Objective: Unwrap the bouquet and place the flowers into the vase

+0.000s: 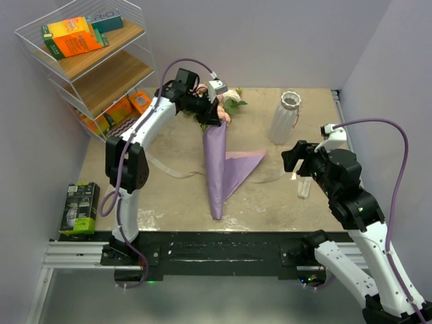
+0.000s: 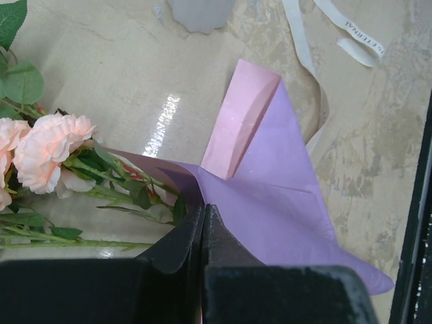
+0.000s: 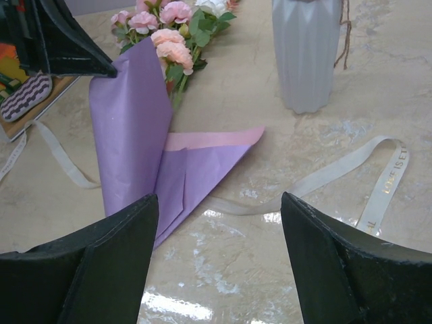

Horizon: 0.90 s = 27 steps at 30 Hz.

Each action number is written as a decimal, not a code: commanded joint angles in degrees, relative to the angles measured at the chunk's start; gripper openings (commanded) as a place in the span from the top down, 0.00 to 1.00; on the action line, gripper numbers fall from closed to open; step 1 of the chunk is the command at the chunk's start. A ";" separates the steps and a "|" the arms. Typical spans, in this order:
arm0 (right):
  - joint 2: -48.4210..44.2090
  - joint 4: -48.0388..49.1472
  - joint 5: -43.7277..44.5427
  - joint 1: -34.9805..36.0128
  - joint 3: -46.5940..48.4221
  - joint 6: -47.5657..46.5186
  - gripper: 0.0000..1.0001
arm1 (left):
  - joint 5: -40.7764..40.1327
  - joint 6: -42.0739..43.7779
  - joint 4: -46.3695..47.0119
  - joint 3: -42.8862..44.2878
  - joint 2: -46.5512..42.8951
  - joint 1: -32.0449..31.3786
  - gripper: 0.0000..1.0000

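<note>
Left hand [image 2: 202,210]: black fingers pressed together, pinching the upper rim of the lilac paper of the bouquet [image 1: 217,158]. The bouquet lies at the centre of the worktop [image 1: 169,196], cone tip toward the arm bases, with one flap folded out to the right (pink inner face showing). The flowers [image 2: 50,152], pink and cream with green leaves, protrude from the far end. The vase [image 1: 285,118], white and ribbed, stands upright to the right of the flowers, apart from them. Beige ribbon [image 3: 324,172] lies loose on the glossy, beige, marbled surface. Walls: pale. Wire shelf [image 1: 101,61] with wooden boards: far left. Right hand [image 3: 219,202]: fingers spread wide, holding nothing, near the flap.
</note>
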 commanded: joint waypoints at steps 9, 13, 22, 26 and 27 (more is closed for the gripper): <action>-0.49 2.20 -1.35 -0.01 0.57 -0.61 0.25 | 6.59 0.00 -2.06 -4.78 -16.70 -0.35 1.00; -0.58 2.56 -1.70 -0.10 0.30 -0.26 0.26 | 8.09 -0.26 -2.68 -3.82 -18.81 -0.35 1.00; -1.81 2.29 -1.53 -0.09 -0.75 0.18 0.25 | 5.46 -1.93 -1.97 -5.56 -21.01 -0.35 0.38; -2.07 1.85 -1.53 -0.01 -0.58 0.18 0.23 | -2.60 -1.84 -0.22 -9.26 -21.89 -0.35 0.16; -2.16 1.77 -1.53 -0.01 -0.49 0.18 0.22 | -4.63 -2.02 0.57 -9.79 -21.89 -0.09 0.14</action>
